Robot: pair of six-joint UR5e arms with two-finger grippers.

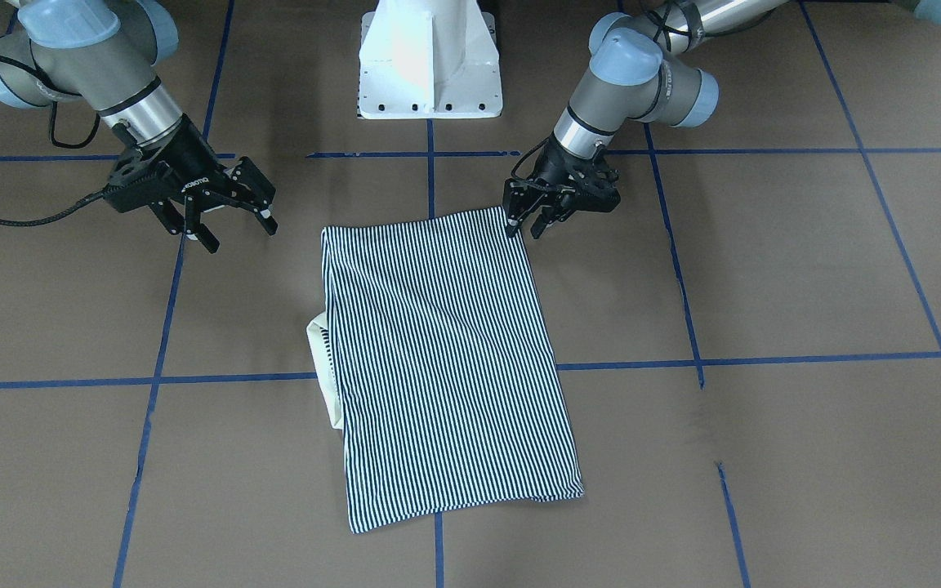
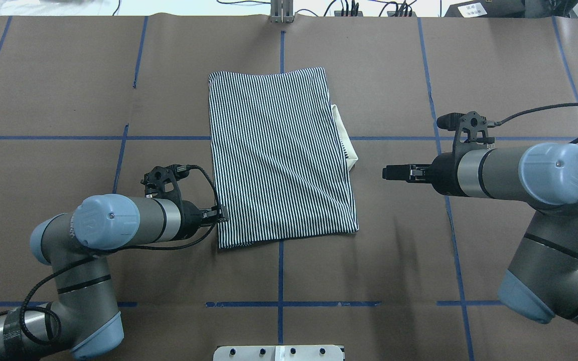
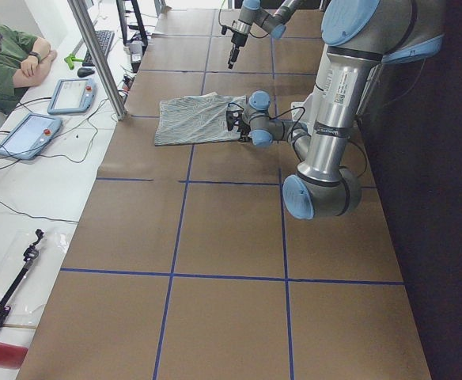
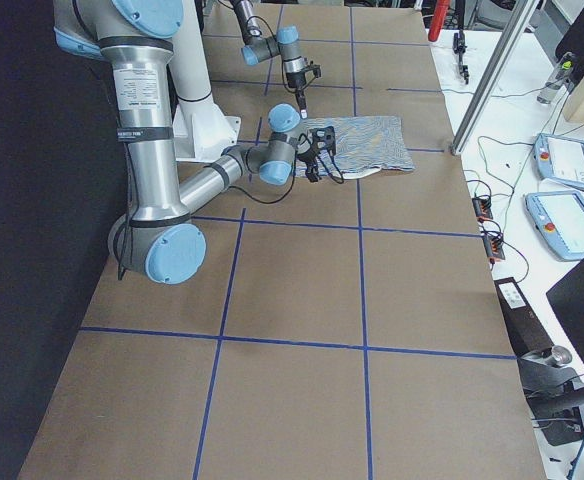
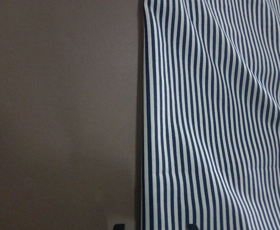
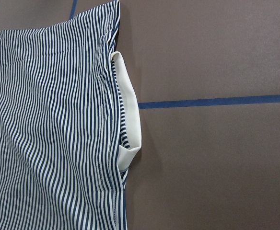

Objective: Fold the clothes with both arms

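Observation:
The striped polo shirt (image 2: 279,155) lies flat on the brown table, folded into a tall rectangle. Its cream collar (image 2: 345,141) pokes out on the side toward my right arm and also shows in the right wrist view (image 6: 128,120). My left gripper (image 2: 223,215) is low at the shirt's near corner (image 1: 497,214). In the left wrist view its two fingertips (image 5: 117,225) stand apart, either side of the shirt's edge (image 5: 145,143). My right gripper (image 1: 232,230) is open and empty, apart from the shirt beside the collar side.
The white pedestal base (image 1: 430,65) stands at the robot's edge of the table. Blue tape lines (image 2: 280,271) cross the brown surface. A person (image 3: 9,55), teach pendants (image 3: 27,133) and a metal post (image 3: 96,55) are beyond the far edge.

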